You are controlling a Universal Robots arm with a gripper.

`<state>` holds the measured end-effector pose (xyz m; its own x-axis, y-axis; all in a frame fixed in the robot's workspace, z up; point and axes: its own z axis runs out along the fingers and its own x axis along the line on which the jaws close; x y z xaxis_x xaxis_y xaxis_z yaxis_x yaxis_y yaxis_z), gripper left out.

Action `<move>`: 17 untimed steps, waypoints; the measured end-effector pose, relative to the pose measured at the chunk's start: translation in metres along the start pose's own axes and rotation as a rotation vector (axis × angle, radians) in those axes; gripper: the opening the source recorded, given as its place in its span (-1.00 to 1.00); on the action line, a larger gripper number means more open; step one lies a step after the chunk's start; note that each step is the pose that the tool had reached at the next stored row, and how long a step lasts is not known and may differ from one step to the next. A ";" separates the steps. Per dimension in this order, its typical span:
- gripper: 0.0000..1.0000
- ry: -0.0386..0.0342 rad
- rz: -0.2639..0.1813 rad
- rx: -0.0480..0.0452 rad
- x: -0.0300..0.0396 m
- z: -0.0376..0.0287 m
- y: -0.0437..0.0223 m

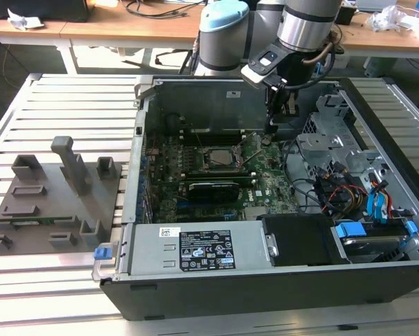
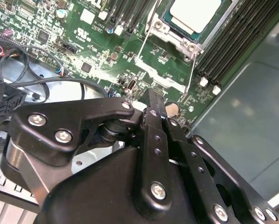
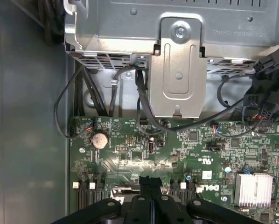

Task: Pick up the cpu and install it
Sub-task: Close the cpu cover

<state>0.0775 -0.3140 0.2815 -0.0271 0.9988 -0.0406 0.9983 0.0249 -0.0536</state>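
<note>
Cpu (image 2: 195, 14): sitting flat in socket (image 2: 160, 28) on green board (image 2: 83, 42), silvery top showing; placing judged done. Wire levers (image 2: 142, 44) seeming to be standing loose, so locking likely left. Gripper (image 2: 151, 95): hovering near socket, fingers pressing together, pinching nothing. White sticker (image 1: 204, 250) on case (image 1: 195, 297): printing left unread.

cpu (image 2: 195, 13): 1 | claw (image 3: 151, 181): 1 | motherboard (image 3: 130, 140): 1 | case (image 1: 195, 98): 1 | grey fixture (image 1: 48, 203): 1
</note>
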 end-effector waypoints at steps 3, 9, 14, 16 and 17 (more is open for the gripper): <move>-0.79 0.0001 0.000 0.0000 0.0006 0.0064 0.0031; -0.79 0.0000 0.000 0.0000 0.0019 0.0221 0.0072; -0.79 -0.0002 -0.001 0.0000 0.0023 0.0314 0.0071; -0.79 -0.0002 -0.001 -0.0001 0.0025 0.0331 0.0046; -0.79 -0.0001 -0.001 0.0000 0.0025 0.0333 0.0037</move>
<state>0.0794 -0.3128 0.2479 -0.0283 0.9988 -0.0406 0.9982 0.0261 -0.0536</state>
